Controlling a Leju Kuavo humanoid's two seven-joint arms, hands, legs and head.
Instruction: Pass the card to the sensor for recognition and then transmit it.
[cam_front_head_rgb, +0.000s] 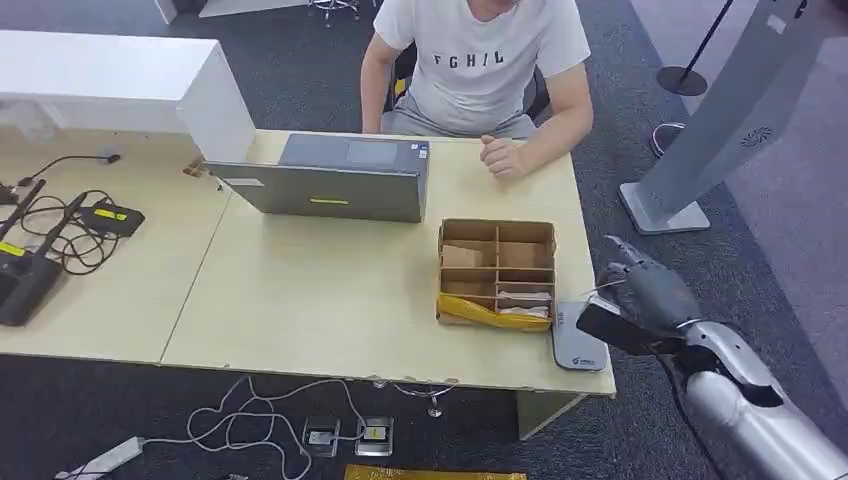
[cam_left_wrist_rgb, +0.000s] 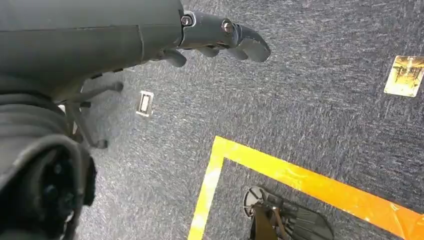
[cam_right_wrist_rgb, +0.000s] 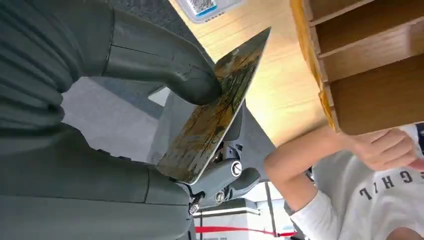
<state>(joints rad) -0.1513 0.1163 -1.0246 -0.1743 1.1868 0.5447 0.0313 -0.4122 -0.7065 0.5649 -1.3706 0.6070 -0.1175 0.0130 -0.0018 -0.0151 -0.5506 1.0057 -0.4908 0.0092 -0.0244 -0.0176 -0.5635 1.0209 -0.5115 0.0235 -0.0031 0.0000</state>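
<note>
My right hand hovers just off the table's right front corner, pinching a dark card between thumb and fingers. In the right wrist view the card shows a brown-gold picture, with my thumb pressed on its face. The card's free end hangs over the grey card sensor, a flat pad lying at the table's front right corner, also seen as the sensor. My left hand hangs over the carpet holding nothing, fingers loosely extended.
A cardboard divider box with yellow tape along its side stands left of the sensor. An open grey laptop lies behind it. A person in a white shirt sits across, fist on the table. Cables and routers lie at left.
</note>
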